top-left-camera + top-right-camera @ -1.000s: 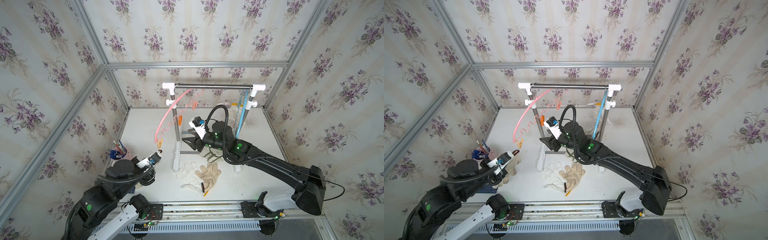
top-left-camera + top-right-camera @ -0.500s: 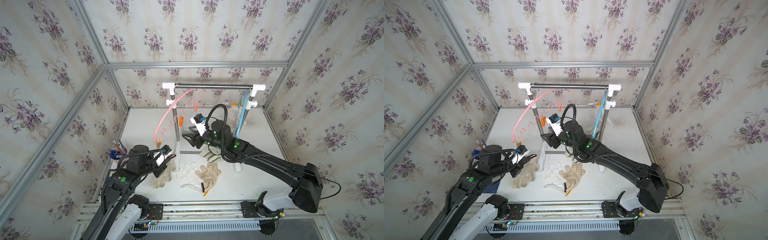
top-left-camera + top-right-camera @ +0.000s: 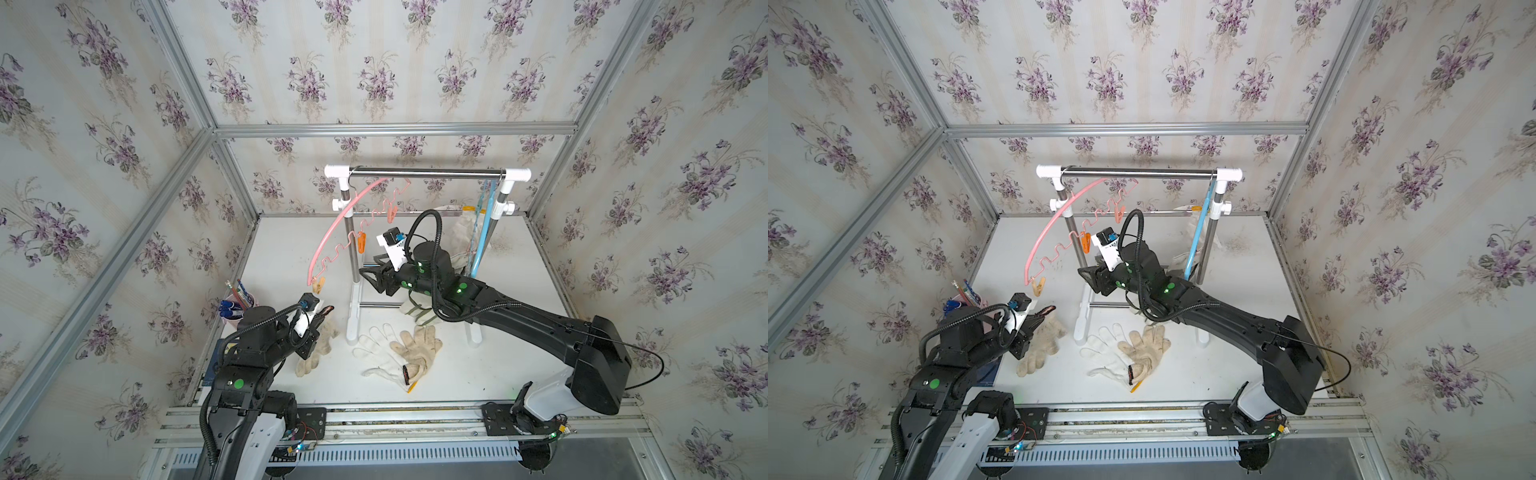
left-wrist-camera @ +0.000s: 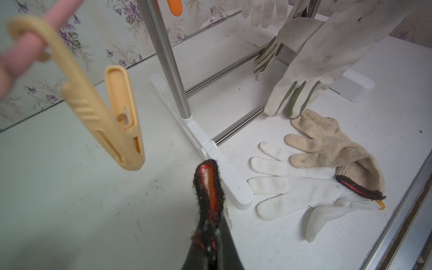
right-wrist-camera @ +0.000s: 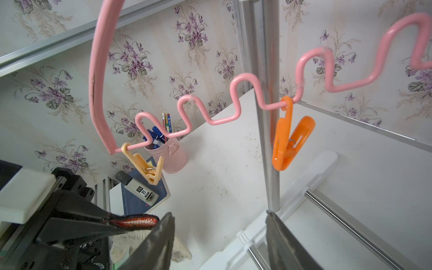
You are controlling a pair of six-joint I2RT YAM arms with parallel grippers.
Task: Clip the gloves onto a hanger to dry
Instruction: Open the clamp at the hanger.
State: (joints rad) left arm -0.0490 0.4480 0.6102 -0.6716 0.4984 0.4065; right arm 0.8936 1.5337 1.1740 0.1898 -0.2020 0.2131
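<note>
Floral wallpaper and aluminium framing close in the white tabletop (image 3: 519, 374) on three sides, and the arms' rail runs along the front edge.

From my remote station I see the cream knit glove (image 3: 316, 351) hanging from the left gripper (image 3: 322, 315). Its jaws are clamped on the glove's black-and-red cuff edge, and the glove fingers droop toward the table close to the left wall. The pale yellow plastic clip (image 3: 318, 285) hangs just beyond the cuff, apart from it, at the low end of the pink wavy-bar hanger (image 3: 332, 232). The orange plastic clip (image 3: 362, 243) sits further up the same bar, beside the rack post.

Near the front edge a white knit glove (image 3: 380, 353) lies flat, with a dirty-cream knit glove (image 3: 419, 347) overlapping it. Bare table lies open to their right.

The right gripper (image 3: 368, 277) hovers beside a post of the steel-and-white clothes rack (image 3: 428, 172), jaws spread, nothing between them.

Only the left wrist view shows the off-white canvas gloves (image 4: 315, 70) plainly. It shows their green finger patches, and one glove's fingertips reach the table next to the dirty-cream knit glove. In both top views my right arm covers most of them, though those views alone show the light blue hanger (image 3: 482, 232) at the rack's right end.

The right wrist view shows most closely the clear gap between its fingers (image 5: 159, 243), and a blue book (image 5: 138, 201) by the pink metal pen pot (image 5: 173, 154).
</note>
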